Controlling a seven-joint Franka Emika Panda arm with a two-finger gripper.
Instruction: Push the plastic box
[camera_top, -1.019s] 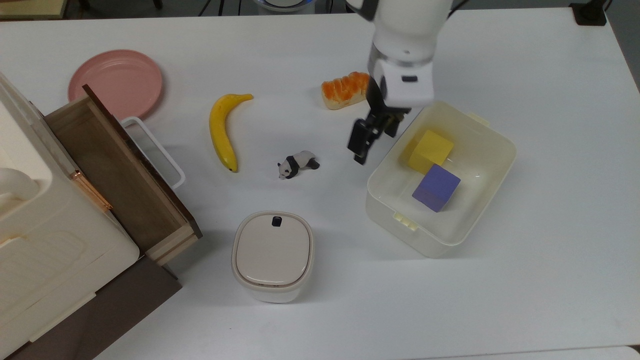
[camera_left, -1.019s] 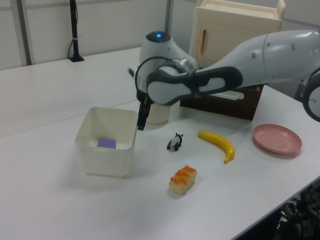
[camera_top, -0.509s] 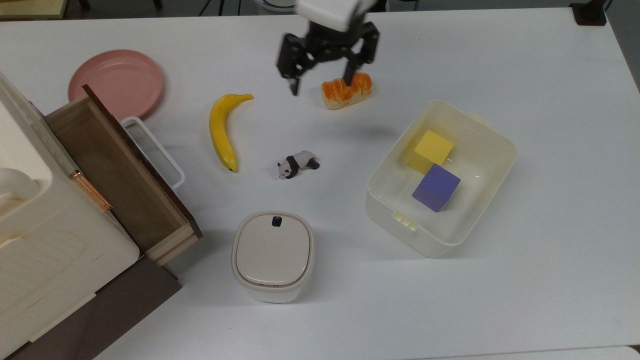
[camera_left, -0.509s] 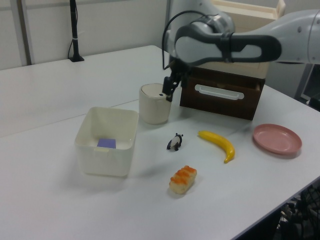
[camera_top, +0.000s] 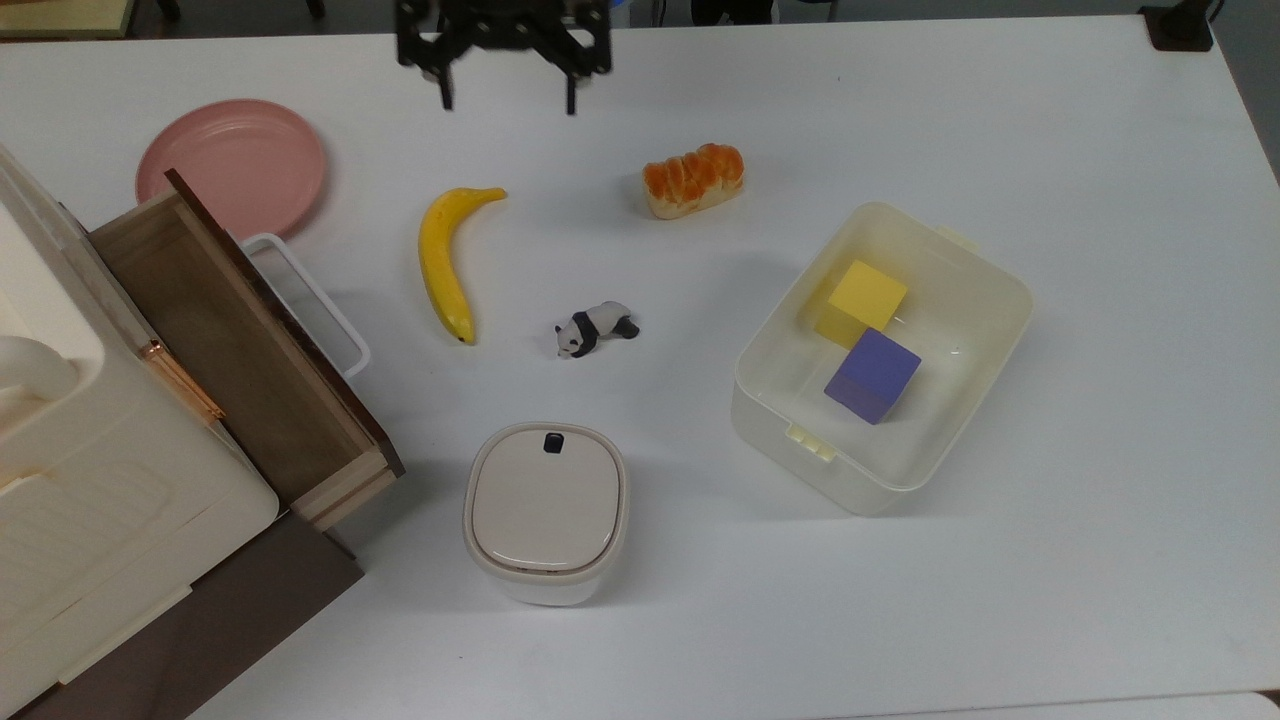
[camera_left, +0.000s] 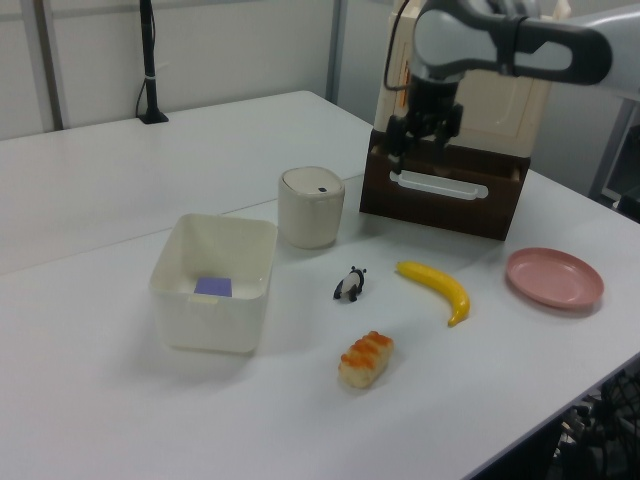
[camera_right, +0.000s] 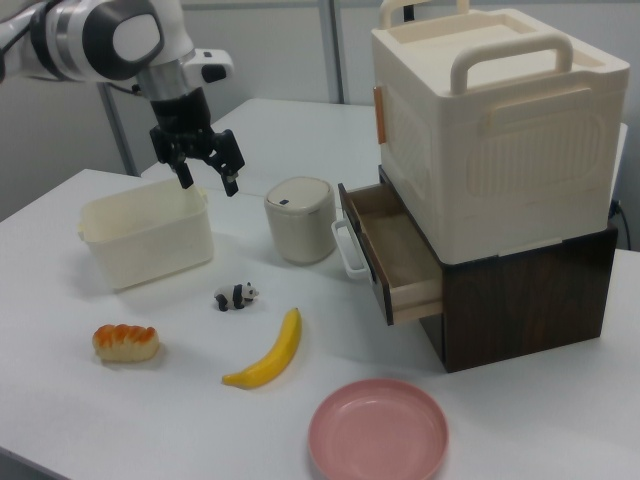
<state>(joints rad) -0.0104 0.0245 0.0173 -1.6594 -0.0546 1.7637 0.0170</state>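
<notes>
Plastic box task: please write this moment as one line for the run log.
gripper: open, raised, away from box | plastic box: on table, untouched now | inside: yellow cube, purple cube | phase: no contact

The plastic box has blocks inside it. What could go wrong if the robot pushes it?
The hand hangs open, high and far from the plastic box, so it must cross over the bread and might bump it. The yellow block and purple block sit loose inside and could slide or tip with a hard shove. A push on a corner might spin the box rather than move it straight.
</notes>
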